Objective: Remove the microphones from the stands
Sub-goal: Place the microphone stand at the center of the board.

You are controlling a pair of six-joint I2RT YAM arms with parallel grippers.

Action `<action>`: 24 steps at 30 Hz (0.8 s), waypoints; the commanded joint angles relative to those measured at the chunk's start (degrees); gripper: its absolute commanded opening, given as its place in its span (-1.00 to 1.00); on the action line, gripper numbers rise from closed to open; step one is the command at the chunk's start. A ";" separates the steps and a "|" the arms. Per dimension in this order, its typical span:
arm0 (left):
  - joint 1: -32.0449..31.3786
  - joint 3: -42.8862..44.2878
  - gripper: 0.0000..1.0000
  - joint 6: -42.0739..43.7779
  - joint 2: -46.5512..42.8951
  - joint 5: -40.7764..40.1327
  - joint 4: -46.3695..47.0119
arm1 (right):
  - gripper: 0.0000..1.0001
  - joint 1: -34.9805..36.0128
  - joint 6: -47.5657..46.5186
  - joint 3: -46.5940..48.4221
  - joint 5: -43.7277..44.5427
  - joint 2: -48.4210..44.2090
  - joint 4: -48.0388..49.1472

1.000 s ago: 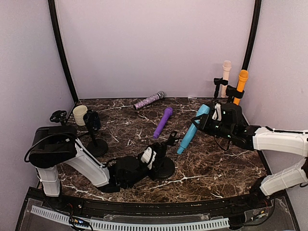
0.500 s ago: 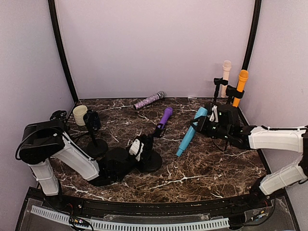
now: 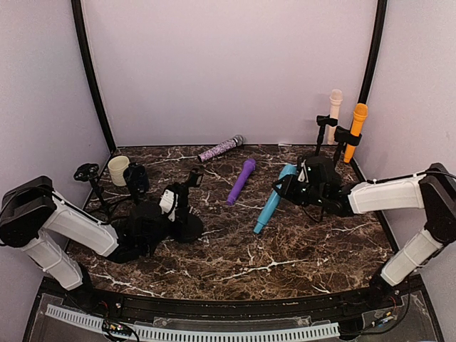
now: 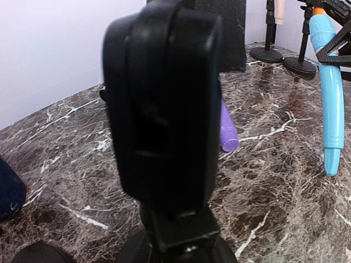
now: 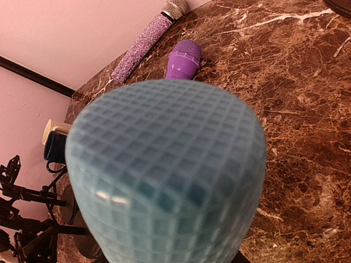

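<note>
Blue mic [image 3: 271, 203] is out of its stand, just right of the purple mic [image 3: 241, 182]. It's tilted, head up, tail low over the table [image 3: 299, 249]; can't tell if the tail touches. R gripper [image 3: 298, 182] is clamped partway closed around the head end. Empty stand [image 3: 191, 178] is upright, left of the purple mic, w/ L gripper [image 3: 174, 206] nearly closed on its post. Glitter mic [image 3: 221, 149] lies behind the purple mic. Orange mic [image 3: 356, 125] & cream mic [image 3: 333, 114] stand in holders far right of it
</note>
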 commanded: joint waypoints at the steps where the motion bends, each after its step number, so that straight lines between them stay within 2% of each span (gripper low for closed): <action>1: 2.31 -0.87 -1.00 -1.09 -4.41 -1.57 -1.31 | -0.94 -0.35 1.66 5.33 -2.49 5.88 5.07; 7: 6.27 -2.29 -1.00 -1.99 -6.24 -0.40 -2.23 | -0.91 -0.92 4.33 12.15 -2.77 14.46 3.56; 12: 7.15 -1.93 -0.98 -2.02 -5.39 0.41 -2.63 | -0.89 -1.38 7.35 17.96 0.37 21.27 1.32; 15: 7.30 -1.78 -0.80 -2.39 -5.27 1.39 -2.95 | -0.88 -1.81 8.05 22.77 2.33 25.94 -2.51; 20: 7.52 -1.50 -0.47 -2.26 -7.19 4.10 -6.31 | -0.78 -3.33 11.18 25.73 2.69 30.81 -2.62; 22: 7.49 -1.44 -0.31 -2.47 -8.62 5.02 -8.19 | -0.72 -3.51 11.80 27.34 3.32 32.28 -3.43; 24: 7.59 -2.40 -0.02 -2.85 -9.91 5.29 -8.72 | -0.64 -3.53 12.35 29.31 4.40 33.72 -4.81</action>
